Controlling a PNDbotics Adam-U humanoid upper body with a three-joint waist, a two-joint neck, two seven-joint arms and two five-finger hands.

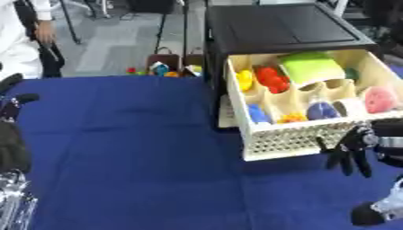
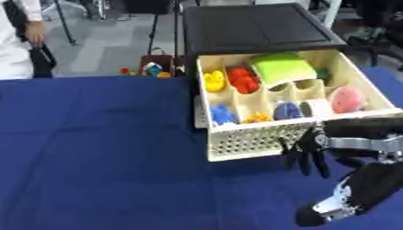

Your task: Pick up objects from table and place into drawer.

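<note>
While your left hand [image 1: 14,148] idles at the left edge of the blue worktop [image 1: 126,152], its fingers too dark to read, the cream drawer [image 2: 260,139] stands open, full of colourful toys. Your right hand [image 2: 308,152] hangs before its perforated front, fingers straight down, holding nothing.

Table [image 1: 134,148] is covered in a blue cloth, slightly wrinkled. Black drawer cabinet [image 1: 283,29] sits on it at the far right, with its cream perforated drawer [image 2: 252,141] pulled out over the cloth.
</note>
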